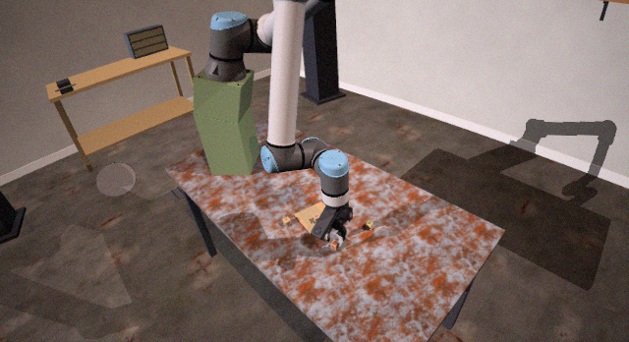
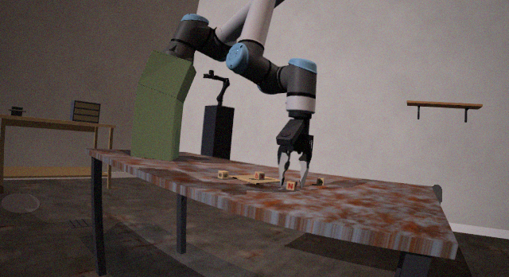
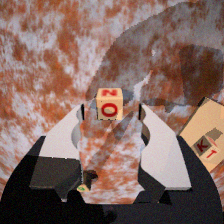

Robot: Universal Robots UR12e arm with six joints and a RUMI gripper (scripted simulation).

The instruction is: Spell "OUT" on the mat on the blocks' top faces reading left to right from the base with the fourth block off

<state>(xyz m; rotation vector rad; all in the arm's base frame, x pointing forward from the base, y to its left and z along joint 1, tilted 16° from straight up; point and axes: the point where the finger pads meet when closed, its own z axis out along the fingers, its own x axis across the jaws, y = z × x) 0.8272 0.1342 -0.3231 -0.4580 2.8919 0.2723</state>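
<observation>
Currently the claw (image 1: 336, 237) (image 2: 293, 187) (image 3: 111, 104) hangs low over the table (image 1: 393, 283) (image 2: 358, 205) (image 3: 40, 50), its fingers parted and gripping nothing. Between their tips sits the O block (image 1: 334, 245) (image 2: 291, 185) (image 3: 109, 104), off the mat (image 1: 306, 216) (image 2: 262, 181) (image 3: 200, 120).

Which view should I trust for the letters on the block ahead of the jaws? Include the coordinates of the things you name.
Wrist: the block (image 1: 334, 245) (image 2: 291, 185) (image 3: 109, 104) shows a red O and N there. Exterior shows only the N; top shows it small, letters unreadable.

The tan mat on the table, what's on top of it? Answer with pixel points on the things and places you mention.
One pale wooden letter block (image 2: 259, 175) (image 3: 204, 146) sits on the tan mat (image 1: 306, 218) (image 2: 254, 181) (image 3: 199, 125). Whatever the block covers underneath can't be seen.
</observation>
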